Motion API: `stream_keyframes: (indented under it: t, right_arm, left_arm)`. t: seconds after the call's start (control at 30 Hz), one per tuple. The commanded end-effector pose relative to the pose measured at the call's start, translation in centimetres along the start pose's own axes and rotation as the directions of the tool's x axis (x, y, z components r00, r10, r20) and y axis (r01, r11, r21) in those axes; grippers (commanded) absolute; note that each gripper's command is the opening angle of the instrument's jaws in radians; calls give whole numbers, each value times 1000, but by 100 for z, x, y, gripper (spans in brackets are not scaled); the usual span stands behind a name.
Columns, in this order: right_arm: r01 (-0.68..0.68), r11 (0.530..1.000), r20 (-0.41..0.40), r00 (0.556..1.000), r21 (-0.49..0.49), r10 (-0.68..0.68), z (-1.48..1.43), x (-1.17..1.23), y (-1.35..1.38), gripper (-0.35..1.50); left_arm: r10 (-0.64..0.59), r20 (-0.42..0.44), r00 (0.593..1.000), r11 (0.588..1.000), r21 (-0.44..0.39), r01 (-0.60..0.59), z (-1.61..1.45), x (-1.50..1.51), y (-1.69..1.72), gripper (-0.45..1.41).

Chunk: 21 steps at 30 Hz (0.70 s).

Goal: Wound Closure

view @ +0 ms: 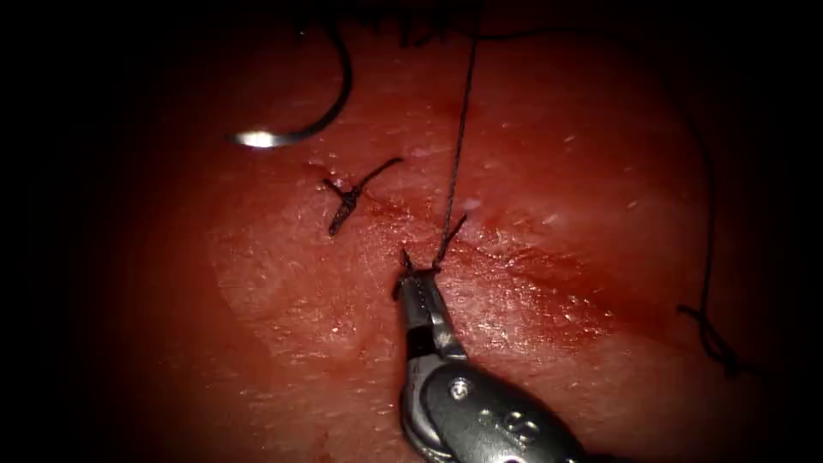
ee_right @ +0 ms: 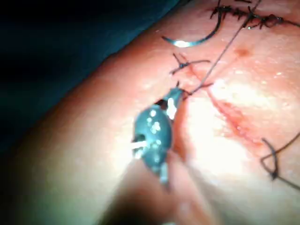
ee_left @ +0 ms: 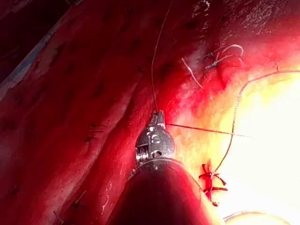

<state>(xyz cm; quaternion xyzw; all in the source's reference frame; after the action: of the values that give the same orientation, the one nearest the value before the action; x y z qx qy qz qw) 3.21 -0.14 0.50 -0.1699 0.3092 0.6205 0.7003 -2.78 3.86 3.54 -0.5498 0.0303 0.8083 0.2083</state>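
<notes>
Needle (view: 319, 127) parked far left of the cut (view: 549, 270), lying on the tissue (view: 283, 283), curve up, bright end low. Gripped by neither tool, not visibly in the tissue, though its upper end runs into the dark. Probably set aside there to stay clear of the thread work.

Next along: a tied stitch (view: 347, 199) with short ends, just left of the cut line. Untouched.

Centre: right tool (view: 410, 273) coming up from below, jaws closed down on a short thread end right at the knot on the cut. Same grip in the right wrist view (ee_right: 176, 96), tip tight against the tissue. Low hold likely there to anchor the short end against pull from above.

From that knot, thread (view: 459, 146) running straight up and out of the lit area; looks taut, so under tension from the far end.

Right of the cut: red fluid (view: 514, 261) along the wound line, then a slack strand (view: 708, 257) hanging down the far right into a small tangle. Loose, nothing on it.

Left tool (ee_left: 159, 116) in its own wrist view: jaws look pinched together on thread, one strand leading away ahead, another off sideways. Probably the far-end hold keeping the line tight.
</notes>
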Motion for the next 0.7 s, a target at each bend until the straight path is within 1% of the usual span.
stream_keyframes:
  t: [0.03, 0.1, 0.2, 0.37, 0.43, 0.47, 0.5, 0.63, 0.67, 0.7]
  right_arm:
    - [1, 1000, 3, 1000, 5, -1, 1, -7, -5, -35]
    - [7, 1000, 3, 1000, 5, -7, 1, -7, -5, -35]
    - [7, 1000, 6, 1000, 7, -7, 2, -6, -4, -35]
    - [18, 1000, 2, 1000, 13, -18, 7, -7, -2, -35]
    - [24, 1000, -3, 1000, 16, -24, 8, -10, -1, -35]
    - [25, 1000, -3, 1000, 16, -25, 8, -11, -2, -35]
    - [26, 999, -1, 1000, 19, -26, 7, -12, -2, -35]
    - [34, 999, 3, 999, 22, -34, 4, -14, -3, -35]
    - [35, 999, 2, 999, 24, -35, 1, -16, -2, -35]
    - [35, 999, 2, 999, 24, -36, -1, -16, -2, -35]
  left_arm:
    - [9, 0, 1000, 1000, -1, -9, 10, 0, -2, -45]
    - [17, 5, 1000, 1000, -2, -17, 12, -1, 1, -45]
    - [63, 4, 998, 998, 3, -63, 15, -1, 1, -45]
    - [130, 5, 992, 991, 11, -130, 20, 11, -9, -45]
    - [154, 16, 988, 988, 28, -155, 23, 14, -8, -45]
    - [170, 42, 985, 985, 35, -172, 26, 16, -7, -45]
    - [163, 87, 983, 983, 73, -170, 31, 19, -6, -45]
    - [139, 157, 978, 973, 163, -164, 41, 25, -12, -45]
    - [151, 188, 970, 963, 195, -187, 48, 26, -15, -45]
    - [168, 196, 966, 958, 198, -207, 50, 27, -17, -45]
